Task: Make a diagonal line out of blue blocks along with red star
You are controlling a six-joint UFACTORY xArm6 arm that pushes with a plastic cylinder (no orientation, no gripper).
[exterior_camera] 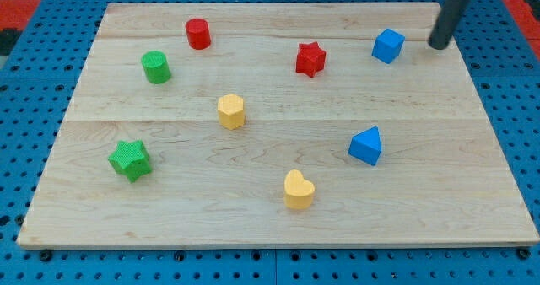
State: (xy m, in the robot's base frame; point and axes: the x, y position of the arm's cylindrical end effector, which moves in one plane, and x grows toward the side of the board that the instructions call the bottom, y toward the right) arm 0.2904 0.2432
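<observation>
A red star (310, 59) lies near the board's top, right of centre. A blue cube (388, 45) sits to its right, near the top right. A blue triangular block (366, 146) lies lower, at the right of the middle. My tip (439, 45) comes down from the view's top right corner and rests just right of the blue cube, a small gap apart from it.
A red cylinder (198, 34) and a green cylinder (156, 67) stand at the top left. A yellow hexagonal block (231, 111) is near the centre, a green star (130, 160) at the lower left, a yellow heart (299, 190) at the bottom middle. The wooden board (101, 217) lies on a blue pegboard surface.
</observation>
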